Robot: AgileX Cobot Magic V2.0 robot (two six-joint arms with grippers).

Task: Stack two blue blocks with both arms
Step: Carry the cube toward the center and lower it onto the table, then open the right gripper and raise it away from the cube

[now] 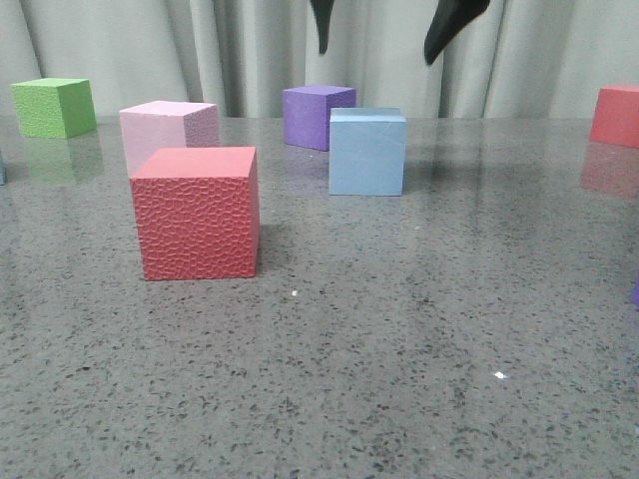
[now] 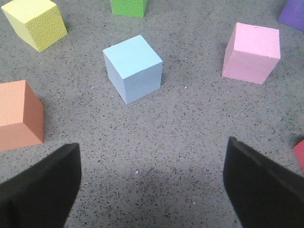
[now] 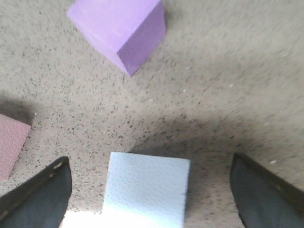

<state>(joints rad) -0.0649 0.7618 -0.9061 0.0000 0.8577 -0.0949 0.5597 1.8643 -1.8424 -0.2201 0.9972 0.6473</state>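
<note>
The job is just starting, I think, because no blue block sits on another one yet. One blue block (image 1: 366, 153) stands on the grey speckled table (image 1: 399, 339), near the middle and toward the back, just in front of the purple cube (image 1: 317, 116). The right gripper (image 3: 151, 190) hangs above this block with its two dark fingers (image 3: 38, 197) wide apart, one on each side, and it is not touching the block. Two dark tips (image 1: 454, 25) poke down at the top of the front view, high over the block. The left gripper (image 2: 151, 183) is also spread wide and holds nothing. In its view a second blue block (image 2: 133, 68) stands alone on the table, with a pink cube (image 2: 251, 52), a yellow cube (image 2: 35, 21), an orange cube (image 2: 19, 116) and a green cube (image 2: 128, 6) around it but not touching. I cannot find this second block in the front view. Next, I guess the right gripper must go straight down so the block sits between its fingers, then squeeze softly, since the block looks like soft foam. A big red cube (image 1: 198, 213) stands well in front. The table is shiny and flat, and grey curtains (image 1: 150, 50) hang behind it
</note>
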